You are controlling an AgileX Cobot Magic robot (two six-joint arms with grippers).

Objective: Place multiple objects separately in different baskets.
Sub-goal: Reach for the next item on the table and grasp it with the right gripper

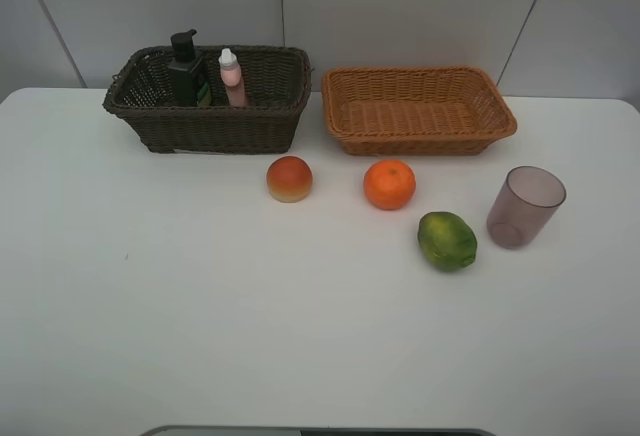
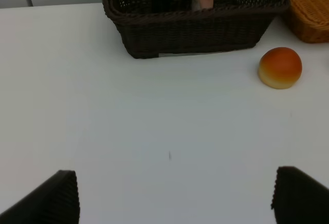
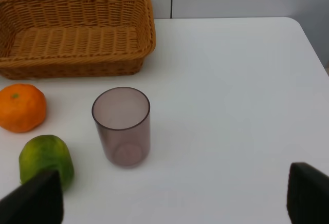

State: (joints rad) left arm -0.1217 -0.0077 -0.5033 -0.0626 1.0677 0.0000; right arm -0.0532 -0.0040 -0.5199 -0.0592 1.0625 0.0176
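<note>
The green pump bottle (image 1: pixel 185 68) and the pink bottle (image 1: pixel 232 78) already stand in the dark basket (image 1: pixel 210 128) at the upper left of the high view, while the tan basket (image 1: pixel 420 136) at the upper right holds nothing, so the sorting looks partly done. The left gripper (image 2: pixel 175 203) and the right gripper (image 3: pixel 169 203) both hang with jaws spread, gripping nothing. The peach (image 1: pixel 289 178), orange (image 1: pixel 389 184), lime (image 1: pixel 447 241) and cup (image 1: pixel 526 206) sit apart on the table (image 1: pixel 200 306) mid-frame, and the next move likely calls for closing on one, with nothing in the way.
</note>
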